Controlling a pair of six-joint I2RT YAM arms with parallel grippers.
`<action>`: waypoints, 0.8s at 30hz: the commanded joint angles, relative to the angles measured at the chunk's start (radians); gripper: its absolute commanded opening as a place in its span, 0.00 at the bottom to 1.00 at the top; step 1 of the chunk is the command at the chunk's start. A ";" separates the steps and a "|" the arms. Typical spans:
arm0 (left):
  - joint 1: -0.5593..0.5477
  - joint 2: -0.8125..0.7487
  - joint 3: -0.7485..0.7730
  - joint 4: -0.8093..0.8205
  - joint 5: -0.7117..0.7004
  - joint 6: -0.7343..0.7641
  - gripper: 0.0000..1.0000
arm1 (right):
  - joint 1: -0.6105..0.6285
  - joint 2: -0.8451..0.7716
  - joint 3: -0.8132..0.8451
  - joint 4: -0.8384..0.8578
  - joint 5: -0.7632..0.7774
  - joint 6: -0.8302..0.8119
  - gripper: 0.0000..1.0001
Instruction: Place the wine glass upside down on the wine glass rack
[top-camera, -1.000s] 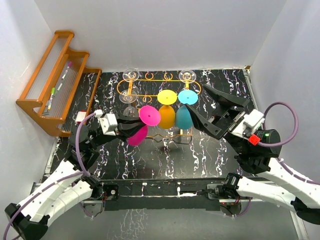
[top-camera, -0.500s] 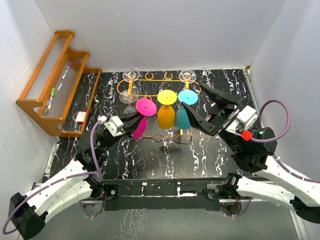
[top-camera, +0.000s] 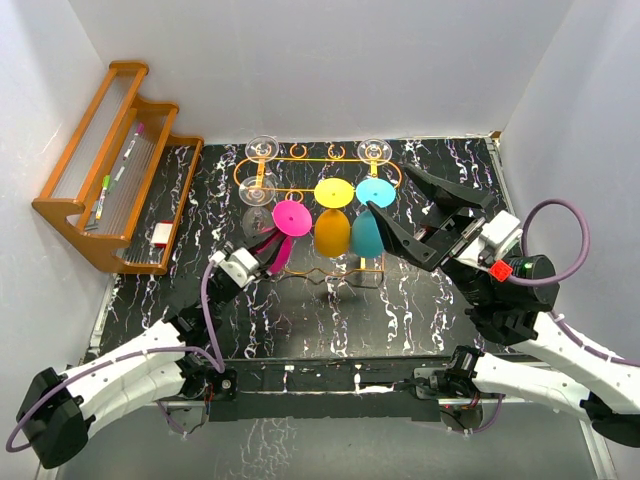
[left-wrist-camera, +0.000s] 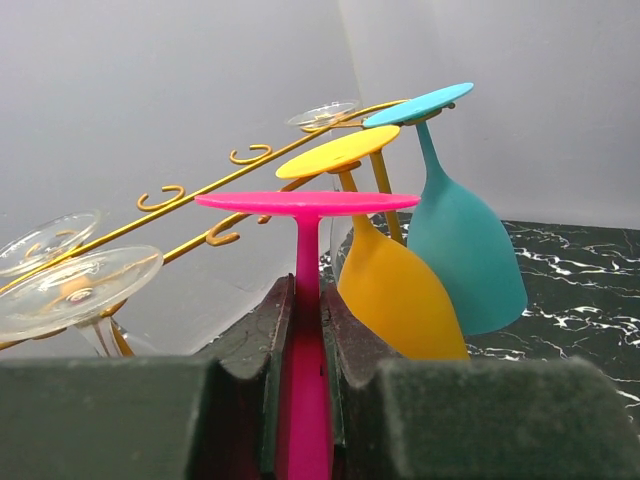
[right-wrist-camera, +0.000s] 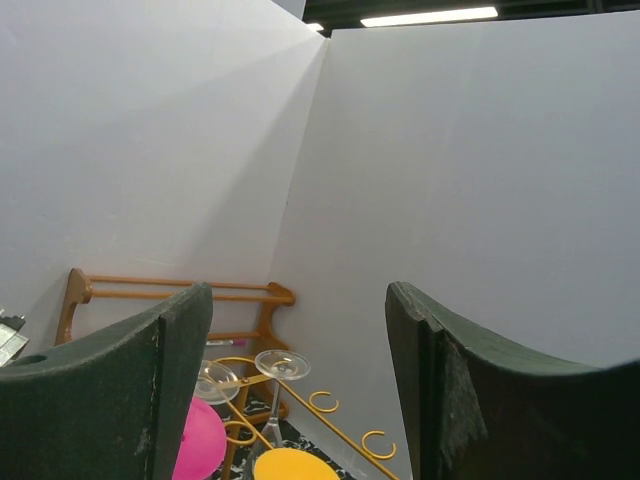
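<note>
Pink wine glass (left-wrist-camera: 307, 203) inverted, foot up, stem clamped between the left gripper (top-camera: 266, 250) fingers, at near-left end of the orange wire rack (top-camera: 318, 160), just beside the hanging yellow glass (left-wrist-camera: 400, 290). Seated in a slot: cannot tell. Right gripper (top-camera: 397, 202) jaws apart, empty, right of rack.

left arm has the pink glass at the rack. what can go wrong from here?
1. The left gripper is shut on the pink wine glass stem, close beside the hanging yellow glass; a sideways slip may knock it.
2. Whether the stem sits in a wine glass rack slot is unclear; releasing now might drop it.
3. The open right gripper hovers near the teal glass and could bump it.
</note>
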 joint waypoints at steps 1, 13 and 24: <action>-0.019 0.019 0.035 0.062 -0.045 0.021 0.00 | 0.004 -0.020 0.036 0.002 0.002 0.008 0.72; -0.052 0.133 0.138 0.064 -0.204 -0.055 0.00 | 0.005 -0.063 0.002 -0.040 0.017 0.020 0.73; -0.090 0.148 0.133 0.099 -0.253 -0.087 0.00 | 0.005 -0.074 -0.006 -0.058 0.039 0.027 0.73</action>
